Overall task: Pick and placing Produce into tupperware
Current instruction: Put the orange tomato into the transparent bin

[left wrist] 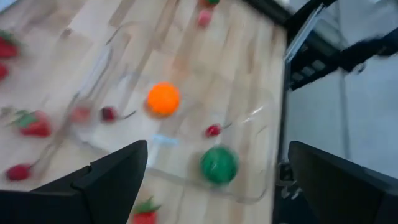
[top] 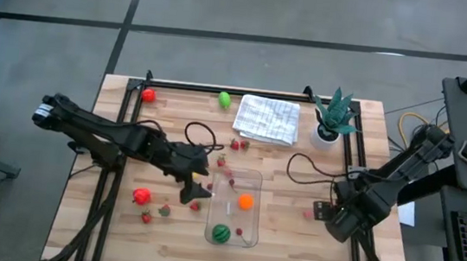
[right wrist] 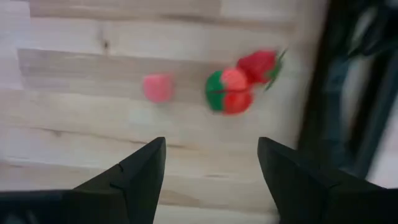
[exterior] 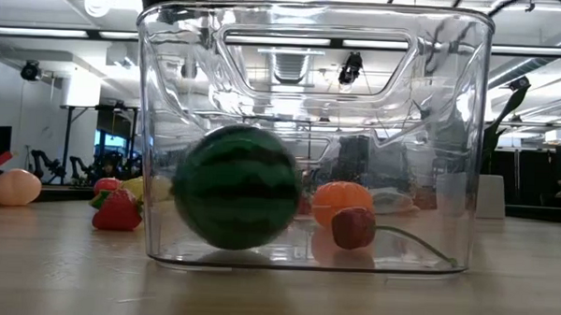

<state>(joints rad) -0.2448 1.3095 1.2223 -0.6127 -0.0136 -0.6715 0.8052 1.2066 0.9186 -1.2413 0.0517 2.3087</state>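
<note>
Wooden slatted table (top: 161, 244), clear rectangular plastic tupperware (top: 255, 185) beside the left gripper (top: 196, 191).
Overhead and in the left wrist view was the wide-open, empty left gripper seen; the striped dark-green melon (exterior: 237, 187) lay inside the tupperware.

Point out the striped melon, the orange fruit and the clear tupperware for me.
striped melon (exterior: 237, 187), low view, middle of its rind.
orange fruit (top: 246, 202), high view, its centre.
tupperware (exterior: 460, 154), low view, bare right wall.

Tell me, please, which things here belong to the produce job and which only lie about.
Job: tupperware, holding melon and orange fruit; loose strawberries; lime-green fruit.
Lying about: white cloth; potted plant.
</note>
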